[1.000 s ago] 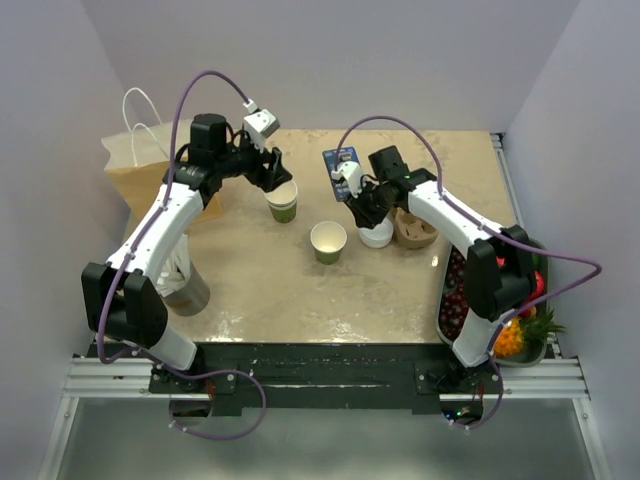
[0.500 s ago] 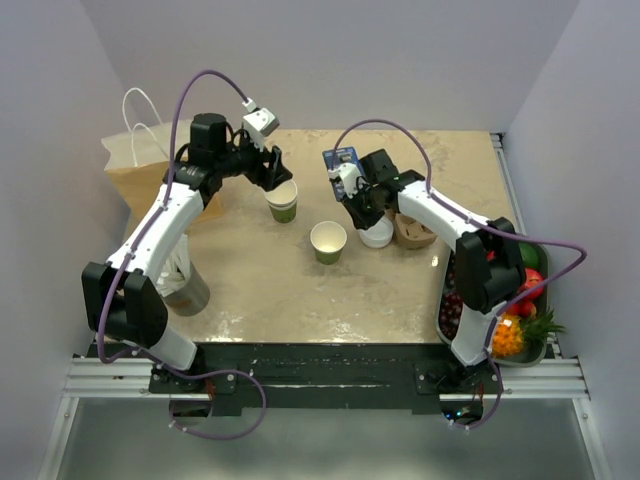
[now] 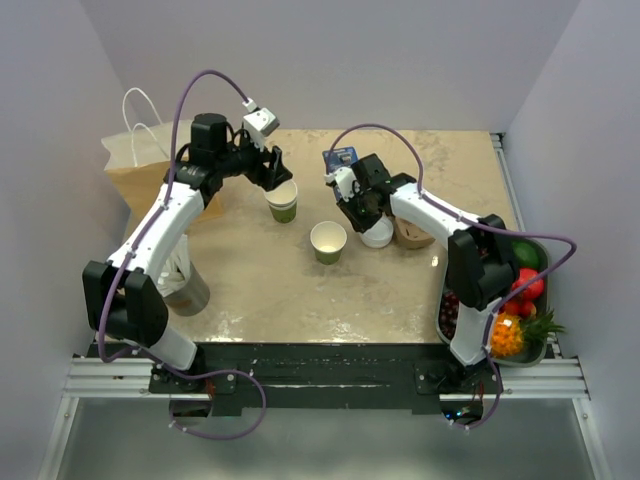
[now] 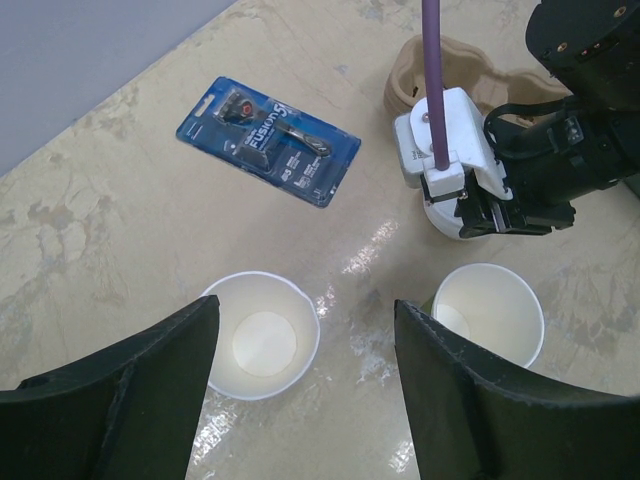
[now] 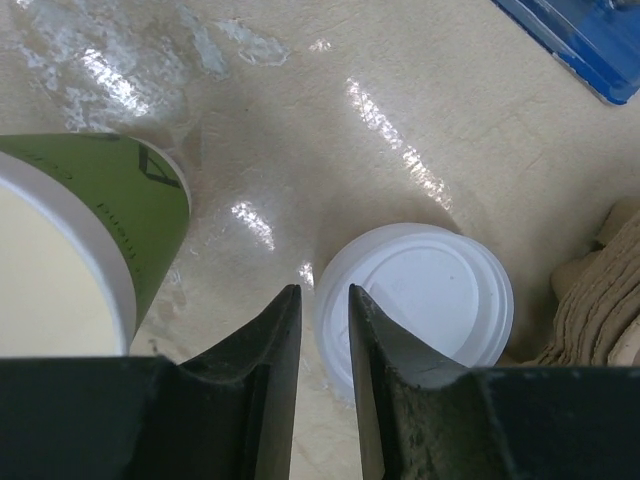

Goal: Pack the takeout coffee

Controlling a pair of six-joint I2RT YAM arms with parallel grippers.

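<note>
Table [image 3: 300,290]: tan, stone-look top.

Left arm [image 3: 160,225]: rises from the 7 o'clock corner, runs up toward 12, and bends at the elbow. The wrist is turned toward 3 o'clock over the far half. Left gripper [image 4: 306,310]: fingers spread wide, in the air well above the far cup [image 4: 260,335]. No contact with the cup.

Right arm [image 3: 440,212]: rises from the 5 o'clock corner, forearm stretched toward 10 o'clock, wrist pitched down. Right gripper [image 5: 324,295]: low over the table, fingers drawn close with a narrow slot between them. The lid's rim lies below that slot. It is not clamped.

Paper bag [image 3: 135,175]: upright at the 10 o'clock corner, white handles up.

Pulp carrier [image 3: 415,230]: just beside the lid, at its 3 o'clock.

Centre cup [image 3: 328,241]: green body, cream rim, open top, near the lid at its 9 o'clock. The far cup matches it.

Razor pack [image 3: 340,157]: blue, flat, at the lid's 11 o'clock.

White lid [image 5: 420,300]: lies low on the table, right of centre, on neither cup.
</note>
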